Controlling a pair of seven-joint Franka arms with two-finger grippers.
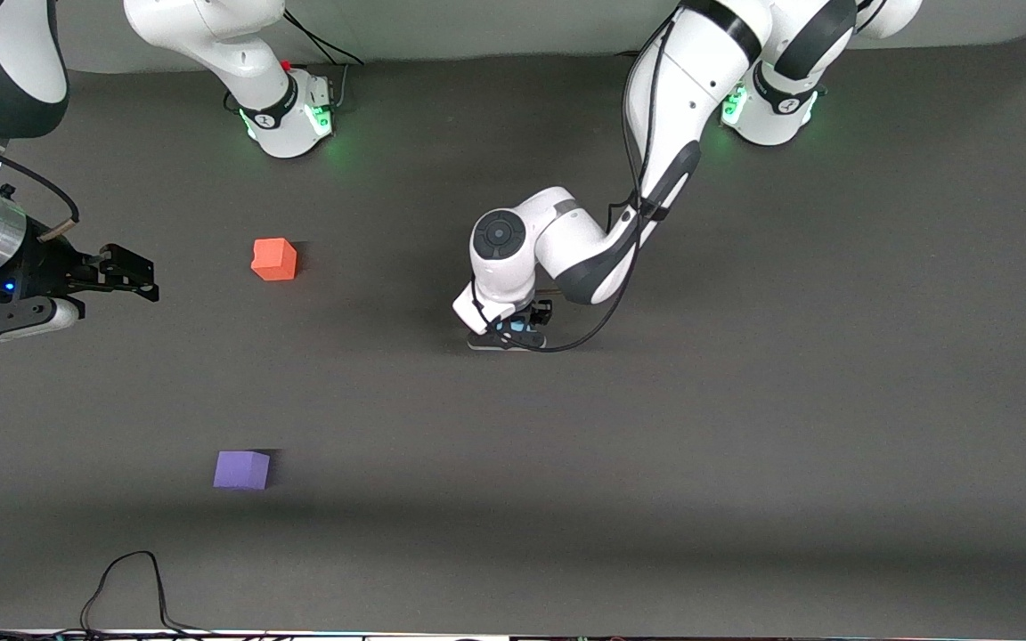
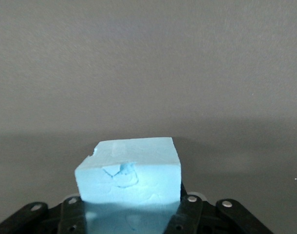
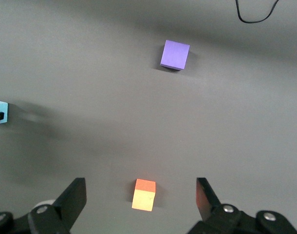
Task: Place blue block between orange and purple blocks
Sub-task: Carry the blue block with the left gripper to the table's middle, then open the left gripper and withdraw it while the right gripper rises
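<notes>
The blue block [image 2: 131, 170] sits between the fingers of my left gripper [image 1: 513, 336], low at the middle of the table. Only a sliver of it [image 1: 505, 327] shows under the hand in the front view. The fingers are opening to let it go. The orange block [image 1: 274, 259] lies toward the right arm's end. The purple block [image 1: 242, 469] lies nearer the front camera than the orange one, with a wide gap between them. My right gripper [image 1: 141, 276] is open and empty in the air at the right arm's end. In the right wrist view the orange block [image 3: 143, 194] lies below its spread fingers, the purple block [image 3: 175, 54] farther off.
The table is covered by a dark grey mat [image 1: 745, 445]. A black cable [image 1: 134, 579] loops at the table edge nearest the front camera, near the purple block, and also shows in the right wrist view [image 3: 255, 14].
</notes>
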